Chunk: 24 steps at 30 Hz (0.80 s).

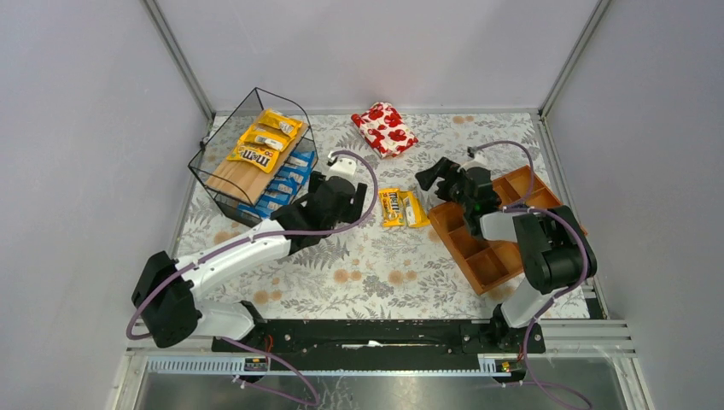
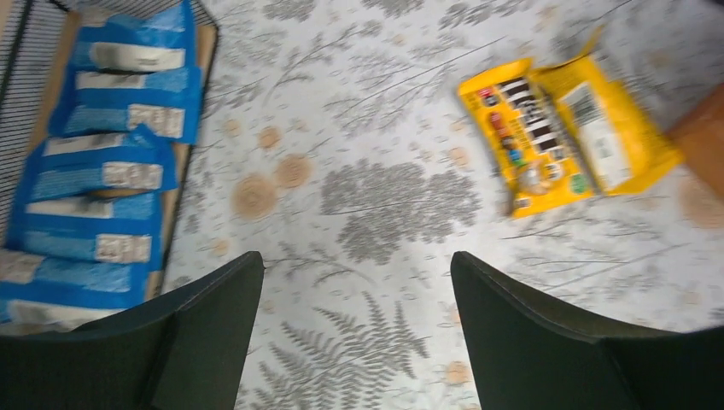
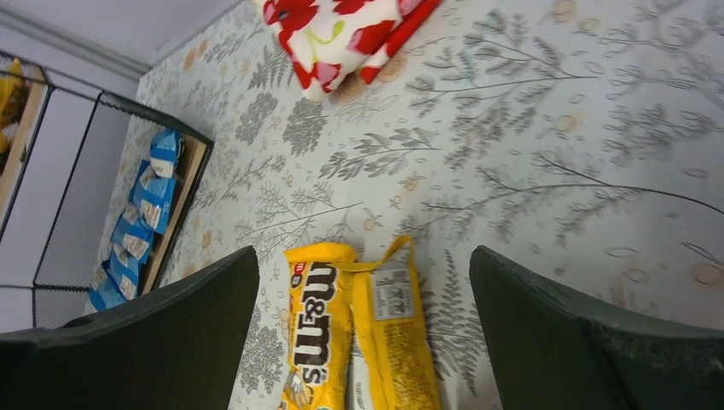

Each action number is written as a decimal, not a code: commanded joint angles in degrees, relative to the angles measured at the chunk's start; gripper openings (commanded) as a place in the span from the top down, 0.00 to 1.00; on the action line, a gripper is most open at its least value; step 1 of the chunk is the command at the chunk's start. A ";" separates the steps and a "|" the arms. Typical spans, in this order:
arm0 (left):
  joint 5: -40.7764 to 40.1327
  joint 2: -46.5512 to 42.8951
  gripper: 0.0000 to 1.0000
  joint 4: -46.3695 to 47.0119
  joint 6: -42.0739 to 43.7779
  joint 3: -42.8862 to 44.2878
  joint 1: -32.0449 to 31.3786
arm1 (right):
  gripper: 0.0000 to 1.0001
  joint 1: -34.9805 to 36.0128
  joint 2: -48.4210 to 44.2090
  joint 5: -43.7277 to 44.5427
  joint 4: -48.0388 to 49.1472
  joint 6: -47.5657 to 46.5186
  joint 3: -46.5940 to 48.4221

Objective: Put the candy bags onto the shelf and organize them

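The black wire shelf (image 1: 224, 181) stands at the back left. Three yellow candy bags (image 1: 271, 135) lie on its upper board and several blue ones (image 1: 286, 184) on its lower board. The blue bags also show in the left wrist view (image 2: 111, 171). Two yellow bags (image 1: 401, 207) lie side by side on the table between the arms, one face up (image 3: 320, 333), one back up (image 3: 401, 342). My left gripper (image 1: 346, 201) is open and empty, between the shelf and this pair (image 2: 357, 273). My right gripper (image 1: 434, 175) is open and empty, just above the pair (image 3: 363, 254).
A red-and-white floral pouch (image 1: 384, 128) lies at the back middle. An orange-brown compartment tray (image 1: 491, 231) sits under the right arm. Grey walls close the table at the back and sides.
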 commanded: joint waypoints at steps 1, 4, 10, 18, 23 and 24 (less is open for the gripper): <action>6.49 -2.61 0.15 5.68 -5.90 0.33 0.16 | 0.00 4.74 0.35 1.69 -7.49 -8.14 6.02; 5.43 -4.46 0.15 5.43 -6.56 0.65 0.38 | 0.00 8.28 0.82 4.27 -11.98 -11.78 9.19; 5.78 -9.36 0.12 4.70 -5.75 1.30 1.08 | 0.00 12.56 2.98 5.00 -18.21 -13.32 13.90; 2.27 -13.17 0.12 2.42 -4.57 1.62 1.05 | 0.00 14.79 6.59 5.74 -27.65 -9.78 20.20; 2.06 -14.35 0.12 1.29 -4.40 1.34 1.05 | 0.00 16.28 10.71 6.37 -33.24 -9.63 25.30; 2.00 -14.63 0.12 1.15 -4.32 1.19 1.05 | 0.00 16.68 11.24 6.58 -34.02 -9.83 26.08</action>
